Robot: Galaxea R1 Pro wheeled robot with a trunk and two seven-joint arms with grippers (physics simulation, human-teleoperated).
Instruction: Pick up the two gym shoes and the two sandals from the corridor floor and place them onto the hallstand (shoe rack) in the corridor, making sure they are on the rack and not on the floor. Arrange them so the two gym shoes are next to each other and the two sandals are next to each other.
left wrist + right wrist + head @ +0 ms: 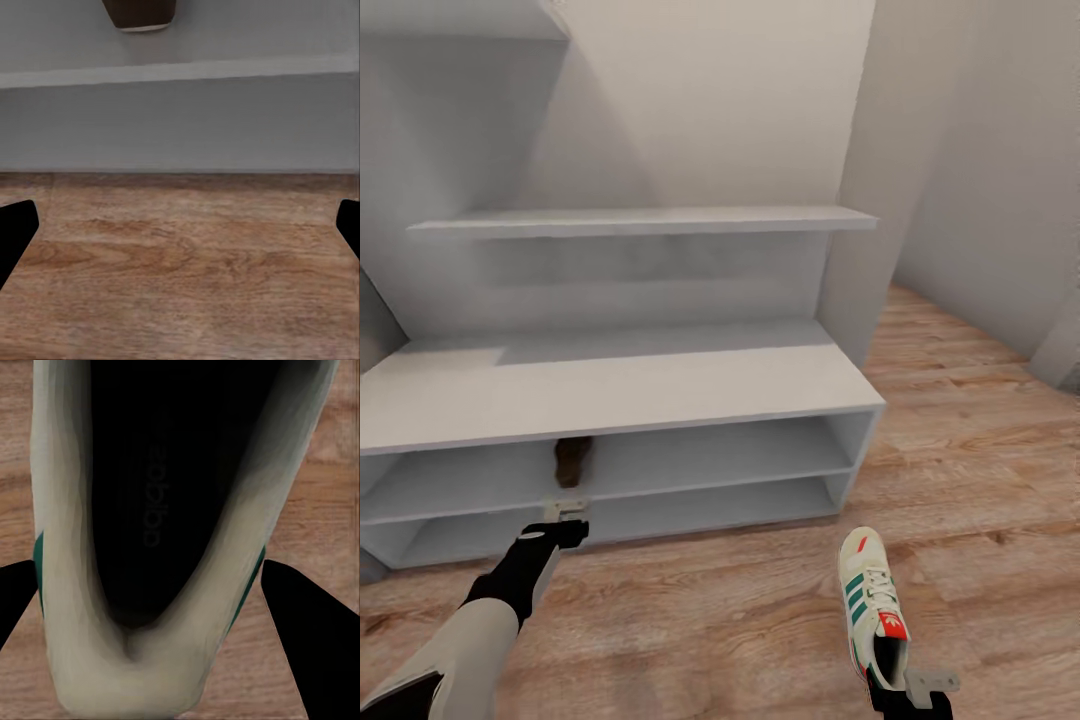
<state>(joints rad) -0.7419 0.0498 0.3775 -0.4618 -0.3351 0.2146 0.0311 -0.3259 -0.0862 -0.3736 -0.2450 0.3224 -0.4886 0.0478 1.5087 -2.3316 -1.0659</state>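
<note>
Leftmost, poised just in front of the hallstand [610, 390], at the lip of its upper shoe shelf: left gripper [565, 510]. Holds nothing; fingers [15, 232] released and spread wide in the left wrist view, with bare corridor floor [710, 620] between them. Faces one sandal [573, 460], which sits on that upper shelf, just beyond the gripper and apart from it. Counts as one sandal already on the rack, by the look of it.

Further right, past the shelf's end and near the hallstand's right corner: one gym shoe [872, 595], toe pointing toward the rack, heel toward the robot. Straddled at the heel by the right gripper [910, 692], one finger on each side of the shoe in the right wrist view. Clenched on the heel; cannot tell whether the sole rests on the planks or hangs just above them.

Looks like the left gripper's drawing back from the sandal just set on the shelf as the step in hand, with this gym shoe already held in the right. Calls next for a lift and a carry leftward to a free stretch of the rack, with room left beside it for its partner, and away from the sandal so that pair can sit together.
</note>
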